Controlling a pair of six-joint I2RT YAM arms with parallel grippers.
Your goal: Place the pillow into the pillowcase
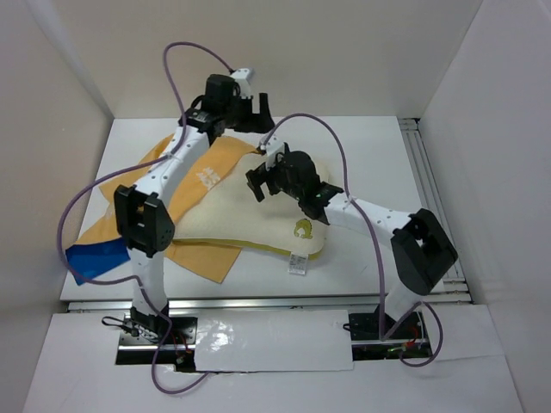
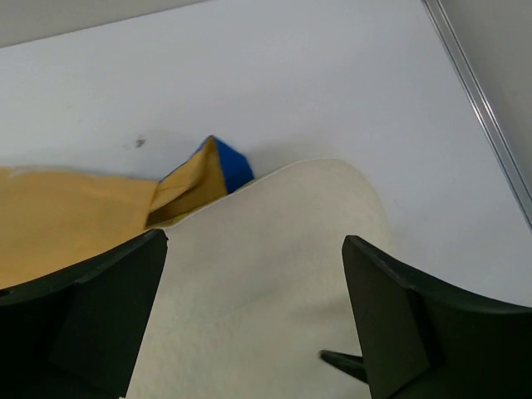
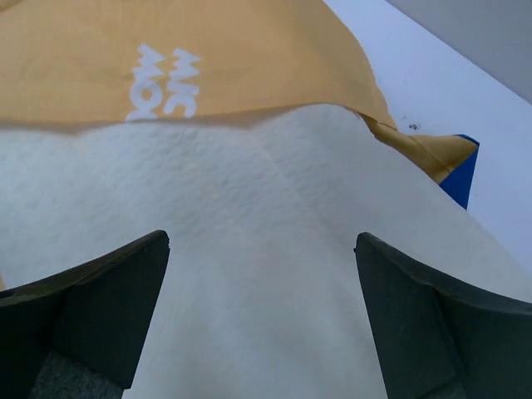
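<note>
The white tabletop (image 1: 370,155) carries one pillow (image 1: 258,219) and one pillowcase (image 1: 225,162), with two arms reaching over them. The pillow lies across the middle. Its nearer, right-hand part is bare and shows a small yellow mark (image 1: 301,228) and a white label (image 1: 299,264). Its far, left-hand part goes under the orange face of the pillowcase, which spreads toward the left edge and turns up a blue strip (image 1: 93,261) at the near left corner. The step in hand looks like working the case further over the pillow. From these views I cannot say for certain whether the covered end sits inside the opening or only beneath loose cloth. The left gripper (image 2: 253,249) hangs over the pillow's far corner with its jaws wide apart and nothing between them. The right gripper (image 3: 262,241) hovers above the cream surface, just short of the orange hem, equally spread and empty. The next move probably calls for each gripper to come down and pinch the hem alone, not the pillow under it. They would then draw the case toward the near right corner while the pillow stays put.
</note>
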